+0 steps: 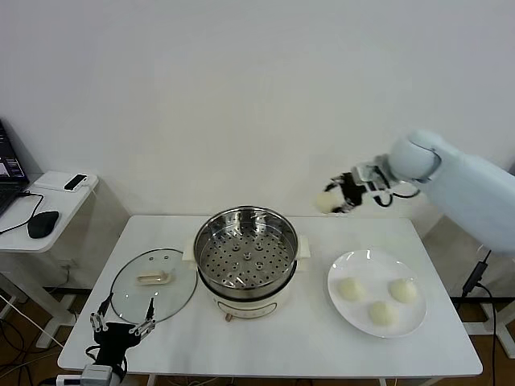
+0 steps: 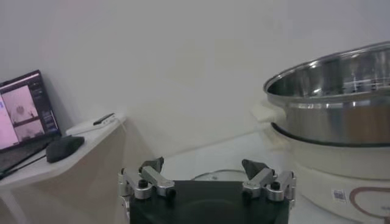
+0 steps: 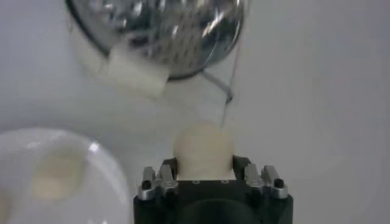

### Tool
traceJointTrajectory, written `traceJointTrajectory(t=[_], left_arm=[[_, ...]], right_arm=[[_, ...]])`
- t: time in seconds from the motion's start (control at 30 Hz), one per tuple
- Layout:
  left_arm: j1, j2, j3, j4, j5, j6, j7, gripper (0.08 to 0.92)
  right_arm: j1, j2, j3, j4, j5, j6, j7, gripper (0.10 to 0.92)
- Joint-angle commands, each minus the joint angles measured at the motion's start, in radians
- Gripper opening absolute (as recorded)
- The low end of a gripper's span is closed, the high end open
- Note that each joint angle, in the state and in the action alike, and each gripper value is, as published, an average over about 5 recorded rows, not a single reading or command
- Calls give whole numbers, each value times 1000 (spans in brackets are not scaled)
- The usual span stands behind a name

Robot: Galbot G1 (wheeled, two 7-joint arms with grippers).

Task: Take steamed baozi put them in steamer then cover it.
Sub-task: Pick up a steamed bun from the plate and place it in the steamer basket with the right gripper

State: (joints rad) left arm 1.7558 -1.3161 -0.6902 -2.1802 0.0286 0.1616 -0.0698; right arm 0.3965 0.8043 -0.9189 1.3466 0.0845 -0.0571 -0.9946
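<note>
White table (image 1: 273, 338), right claw (image 1: 336, 198) gripping baozi (image 1: 326, 201) — beyond steamer (image 1: 246, 241) rim

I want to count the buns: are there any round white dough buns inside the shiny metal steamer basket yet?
No, the shiny metal steamer basket shows only its bare holed floor.

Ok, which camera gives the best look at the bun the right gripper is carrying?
The right wrist view: the held baozi fills the centre, clamped in the right gripper. The head view shows the same bun small, raised beyond the steamer and plate. The left wrist view does not show it.
</note>
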Motion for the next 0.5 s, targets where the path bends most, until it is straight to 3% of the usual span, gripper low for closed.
traceJointTrajectory(t=[0.03,0.5], left_arm=[[2,5,-4,-1,-4,2,1,823],[17,10,-33,-3,-7,1,4,823]], right_arm=[[139,243,-164,-35,68,61,36,568],[51,507,-258,-281,-182,370,146,568]])
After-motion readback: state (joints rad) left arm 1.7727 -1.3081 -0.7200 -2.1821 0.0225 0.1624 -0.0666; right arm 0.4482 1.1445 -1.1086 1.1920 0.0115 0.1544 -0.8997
